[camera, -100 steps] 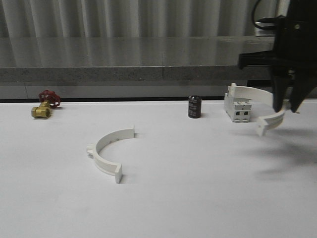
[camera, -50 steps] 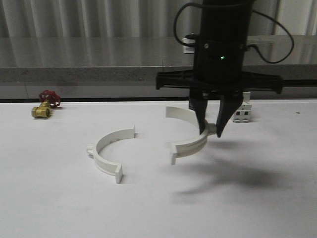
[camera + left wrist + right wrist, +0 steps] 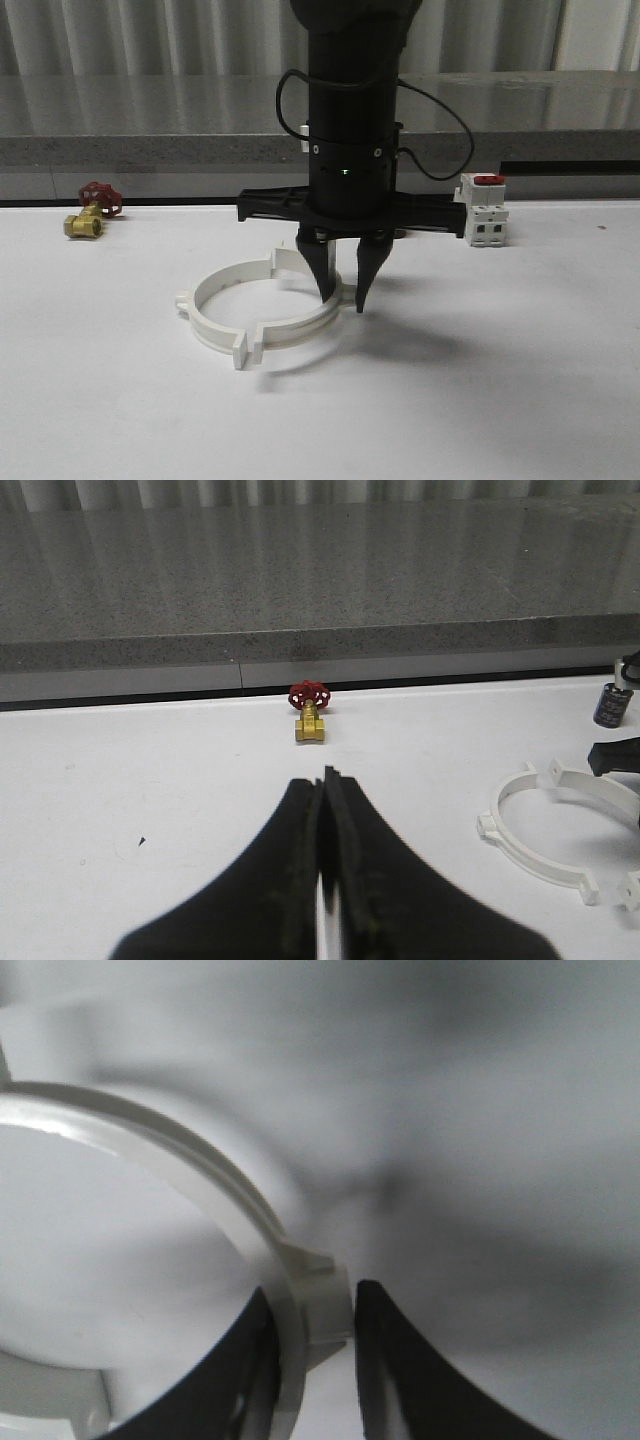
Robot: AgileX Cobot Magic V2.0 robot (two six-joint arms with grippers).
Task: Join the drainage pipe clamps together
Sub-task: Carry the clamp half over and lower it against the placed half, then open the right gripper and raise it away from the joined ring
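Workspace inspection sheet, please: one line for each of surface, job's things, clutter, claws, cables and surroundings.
Surface: white table, bare, shadowed under the arm.
Job's things: left clamp half lies flat; right clamp half is held against it, the two forming a ring.
Clutter: brass valve with red handle, white breaker with red switch, small dark cylinder.
Claws: right claw shut on the right clamp half at its lug; left claw shut, empty.
Cables: black cable looping off the right arm.
Surroundings: grey stone ledge, ribbed wall behind.

white table carries two clamp halves, brass valve, breaker.
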